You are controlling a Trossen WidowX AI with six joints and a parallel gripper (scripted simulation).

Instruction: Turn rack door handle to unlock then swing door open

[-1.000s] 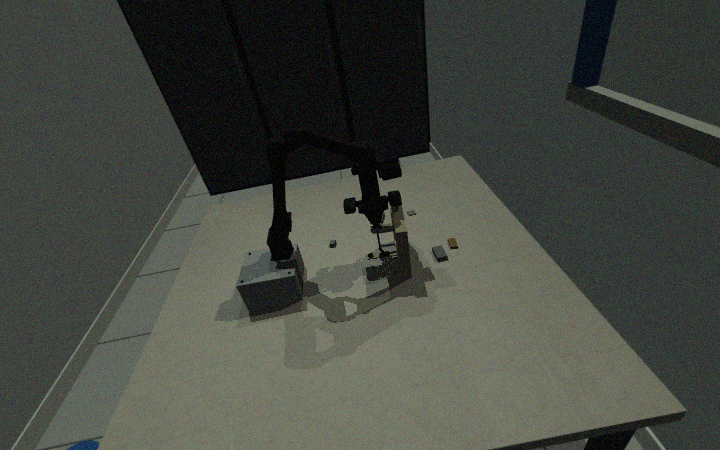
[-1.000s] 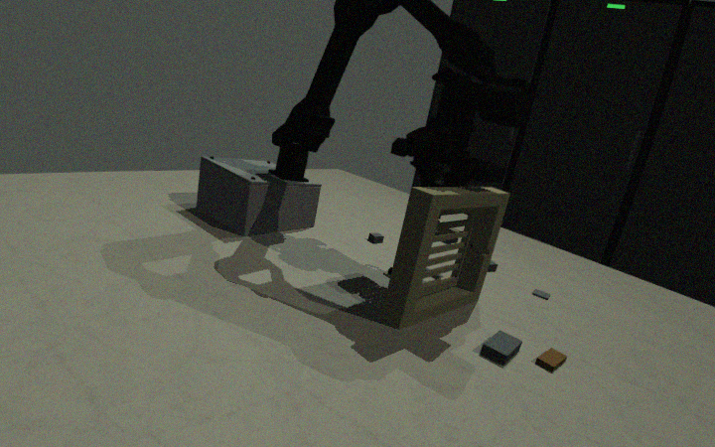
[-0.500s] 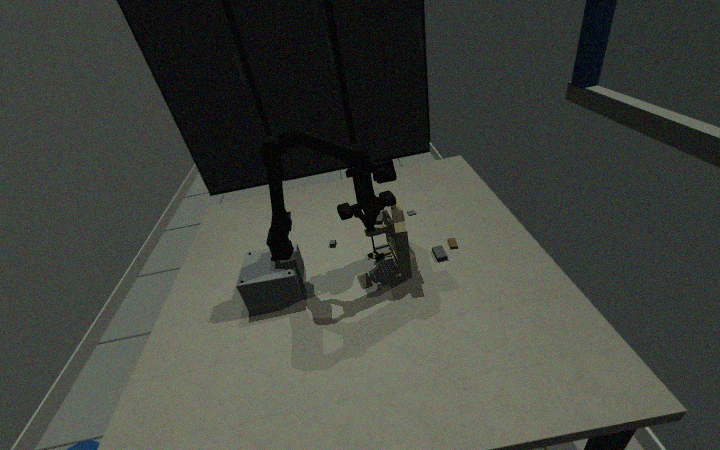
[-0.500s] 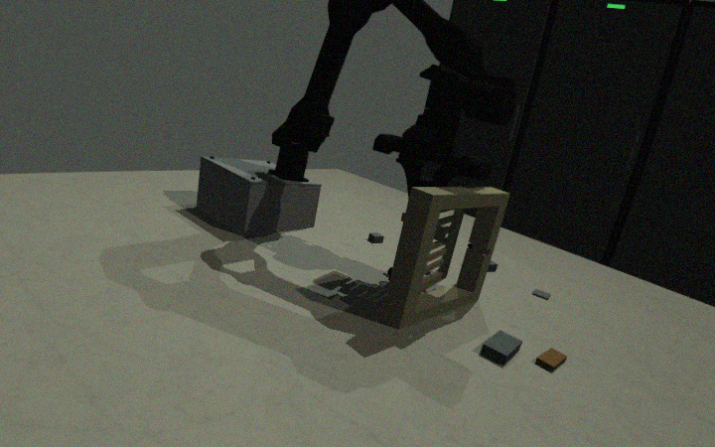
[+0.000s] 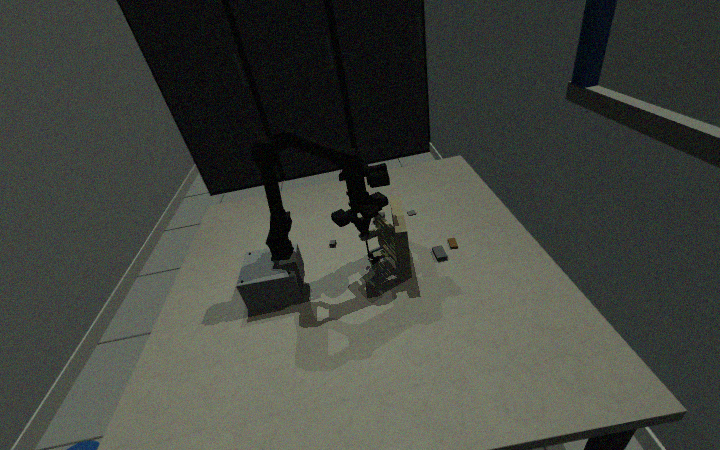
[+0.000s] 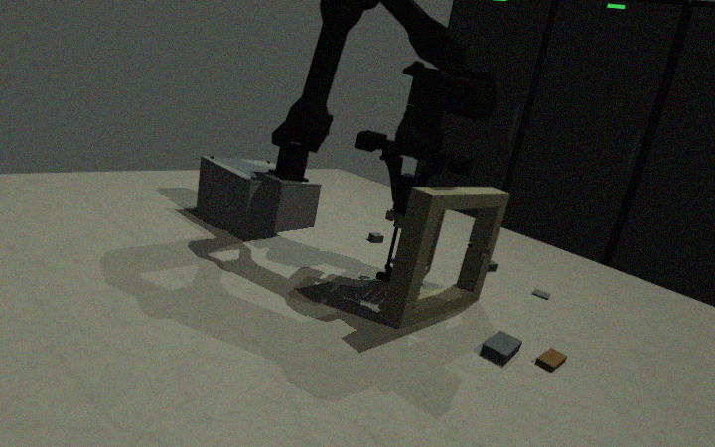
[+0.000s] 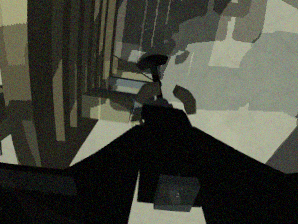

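The pale rack frame [image 5: 403,254] [image 6: 413,258] stands upright on the table [image 5: 371,392] [image 6: 158,358]. Its slatted door [image 5: 387,241] [image 7: 59,100] stands swung out on the arm's side. No slats show through the frame's opening in the exterior view; the exact angle cannot be told. My gripper [image 5: 364,233] [image 6: 399,208] [image 7: 164,132] points down beside the door and is shut on the handle [image 5: 367,248] [image 6: 392,247] [image 7: 157,79], whose dark thin rod and round end show below the fingertips. The fingers hide the gripped part, and how far it is turned cannot be told.
A grey block [image 5: 439,253] [image 6: 500,347] and an orange block [image 5: 452,243] [image 6: 551,359] lie beyond the frame, with a small flat piece [image 5: 411,212] [image 6: 540,294] farther back. A small cube [image 5: 332,243] [image 6: 375,237] lies between the frame and the arm's base box [image 5: 270,291] [image 6: 221,200].
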